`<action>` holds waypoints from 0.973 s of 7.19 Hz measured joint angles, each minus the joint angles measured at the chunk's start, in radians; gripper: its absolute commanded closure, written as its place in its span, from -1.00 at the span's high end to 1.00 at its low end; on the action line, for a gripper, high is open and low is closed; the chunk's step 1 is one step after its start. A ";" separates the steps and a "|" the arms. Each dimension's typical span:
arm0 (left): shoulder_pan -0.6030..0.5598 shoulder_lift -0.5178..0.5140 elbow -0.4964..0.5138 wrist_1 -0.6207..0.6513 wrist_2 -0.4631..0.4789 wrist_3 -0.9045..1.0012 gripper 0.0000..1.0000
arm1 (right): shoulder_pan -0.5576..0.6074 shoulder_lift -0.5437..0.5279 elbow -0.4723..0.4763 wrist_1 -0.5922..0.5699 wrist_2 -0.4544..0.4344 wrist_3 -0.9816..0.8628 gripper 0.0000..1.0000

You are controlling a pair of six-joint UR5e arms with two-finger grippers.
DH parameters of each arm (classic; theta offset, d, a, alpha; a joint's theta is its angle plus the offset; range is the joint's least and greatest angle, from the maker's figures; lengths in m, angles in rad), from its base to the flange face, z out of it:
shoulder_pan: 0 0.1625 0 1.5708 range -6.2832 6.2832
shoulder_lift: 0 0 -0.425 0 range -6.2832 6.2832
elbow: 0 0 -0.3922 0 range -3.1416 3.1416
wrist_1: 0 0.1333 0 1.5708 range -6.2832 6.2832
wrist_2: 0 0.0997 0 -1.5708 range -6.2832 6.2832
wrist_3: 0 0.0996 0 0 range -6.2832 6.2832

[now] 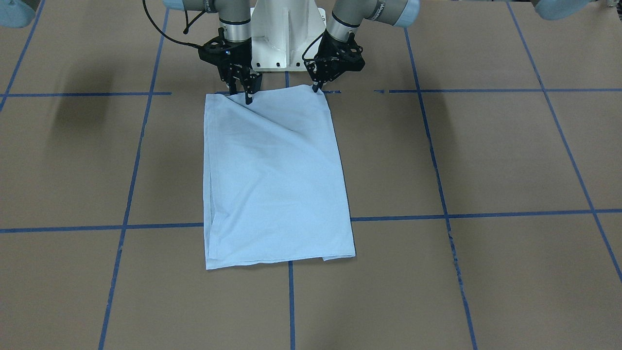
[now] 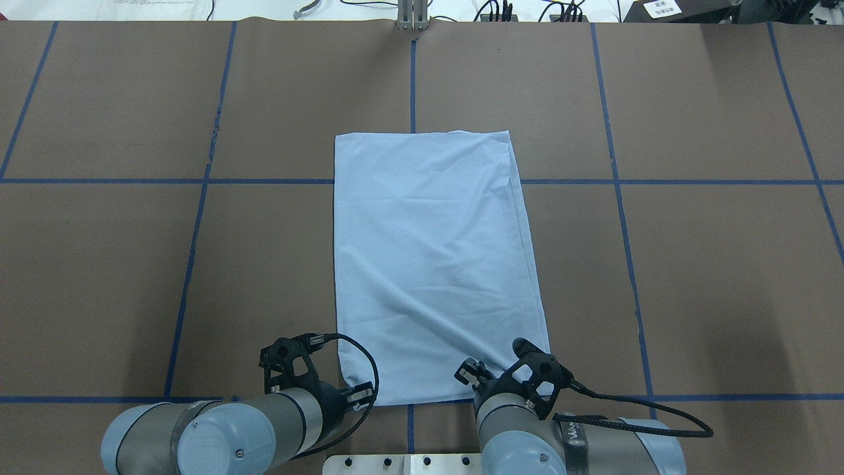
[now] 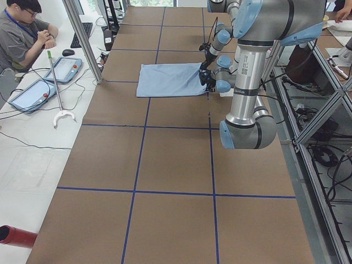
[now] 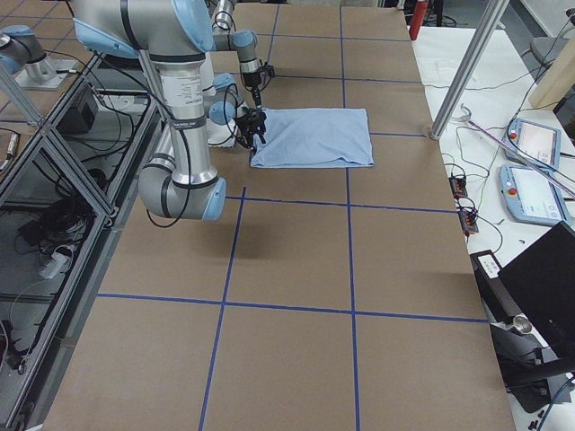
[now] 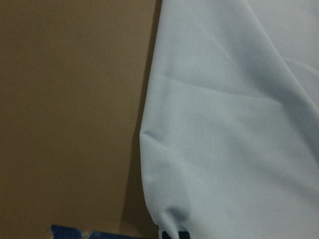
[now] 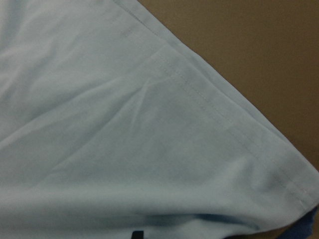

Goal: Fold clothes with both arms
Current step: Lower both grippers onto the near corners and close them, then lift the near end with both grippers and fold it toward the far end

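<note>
The left claw (image 1: 317, 88) is pinched shut on one corner of the shirt (image 1: 277, 180), at the robot's end. The right claw (image 1: 241, 95) is down on the other near corner, with cloth rucked at its tips, but I cannot tell whether it grips. The shirt lies folded in a long rectangle, mid-worktop (image 1: 486, 155).

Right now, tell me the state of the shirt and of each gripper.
T-shirt: folded into a long rectangle, lying flat, wrinkled toward the robot's end.
left gripper: tips together on one near corner, seemingly shut on it.
right gripper: fingers at the other near corner, grip unclear.
</note>
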 measured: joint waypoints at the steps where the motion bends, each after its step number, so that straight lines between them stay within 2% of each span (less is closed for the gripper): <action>1: 0.000 0.000 0.000 0.000 0.000 0.000 -1.00 | 0.002 0.002 0.000 0.001 -0.003 0.024 -1.00; 5: 0.001 0.000 -0.006 0.000 0.000 0.000 -1.00 | 0.009 0.008 -0.001 0.001 -0.008 0.040 -1.00; 7: -0.008 0.001 -0.047 0.007 -0.003 0.022 -1.00 | 0.021 0.016 0.023 -0.008 -0.011 0.031 -1.00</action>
